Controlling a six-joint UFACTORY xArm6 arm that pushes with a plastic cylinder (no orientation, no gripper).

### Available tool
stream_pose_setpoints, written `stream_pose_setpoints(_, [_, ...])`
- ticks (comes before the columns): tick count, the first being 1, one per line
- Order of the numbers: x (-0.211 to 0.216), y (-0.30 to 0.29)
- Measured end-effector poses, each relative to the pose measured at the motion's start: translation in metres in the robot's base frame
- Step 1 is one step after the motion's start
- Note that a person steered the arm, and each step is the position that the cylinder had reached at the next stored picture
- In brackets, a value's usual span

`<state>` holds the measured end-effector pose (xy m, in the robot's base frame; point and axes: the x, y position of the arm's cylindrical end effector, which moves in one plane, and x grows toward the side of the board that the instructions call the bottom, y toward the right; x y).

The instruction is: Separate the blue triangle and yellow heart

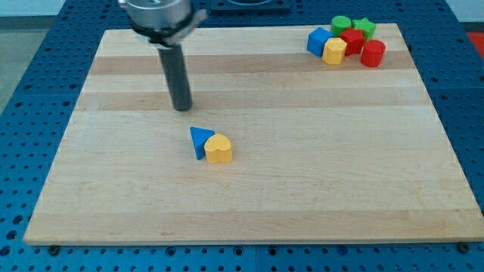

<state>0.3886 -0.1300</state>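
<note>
The blue triangle (200, 140) lies a little left of the board's middle. The yellow heart (219, 149) touches its right side. My tip (182, 108) rests on the board just above and slightly left of the blue triangle, a short gap apart from it.
A cluster sits at the view's top right: a blue block (318, 41), a yellow block (334, 51), a green cylinder (341, 25), a green star (364, 29), a red block (352, 40) and a red cylinder (372, 54). The wooden board (302, 181) ends at blue surroundings.
</note>
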Motion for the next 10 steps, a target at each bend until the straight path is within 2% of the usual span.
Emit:
stream_pose_setpoints(1, [-0.051, 0.013])
stream_pose_setpoints(2, [-0.062, 0.088])
stream_pose_setpoints(3, [0.014, 0.145])
stream_pose_setpoints(4, [0.133, 0.145])
stream_pose_setpoints(5, [0.147, 0.145])
stream_pose_setpoints(7, [0.148, 0.089])
stream_pose_setpoints(8, [0.132, 0.078])
stream_pose_setpoints(10, [0.030, 0.042])
